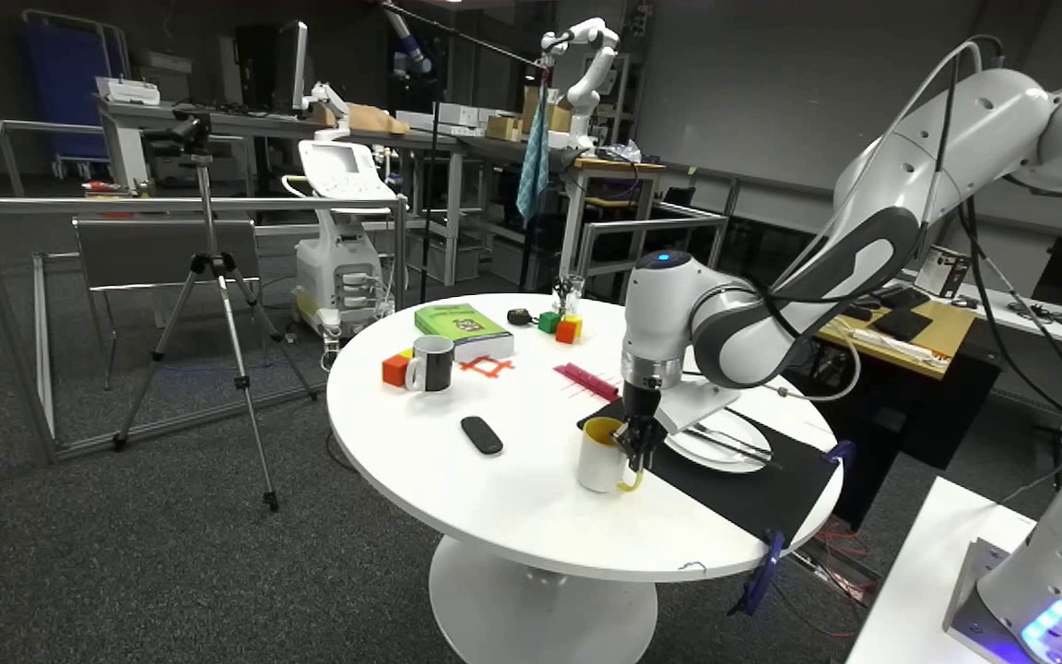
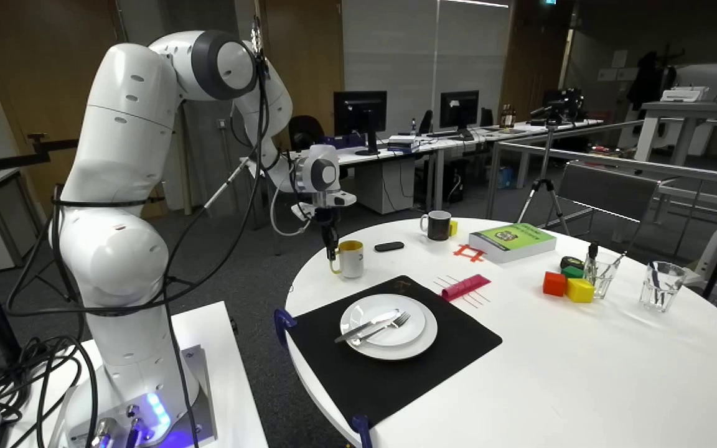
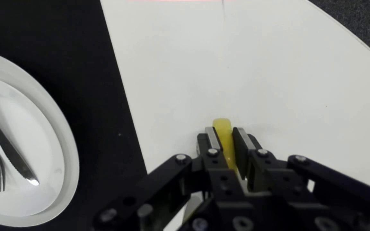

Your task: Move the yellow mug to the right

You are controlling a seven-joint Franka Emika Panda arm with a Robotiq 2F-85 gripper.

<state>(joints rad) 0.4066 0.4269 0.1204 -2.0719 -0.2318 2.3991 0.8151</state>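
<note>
The fingers [image 3: 244,141] look pinched on the handle [image 3: 224,133] of the yellow mug [image 2: 351,261], its upright bulk away from the robot base [image 2: 131,376], apparently on the table [image 2: 582,367] near the mat [image 2: 458,335].

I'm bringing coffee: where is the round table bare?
Free: between the black remote, yellow mug and table rim; also between black mat, cubes and tumblers. Crowded: around those cubes, and where the gripper holds the mug's handle.

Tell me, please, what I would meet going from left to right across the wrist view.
Stacked white plates, black placemat's right-hand strip, gripper finger, yellow mug's handle, opposite finger, dark carpet in the upper corner.
</note>
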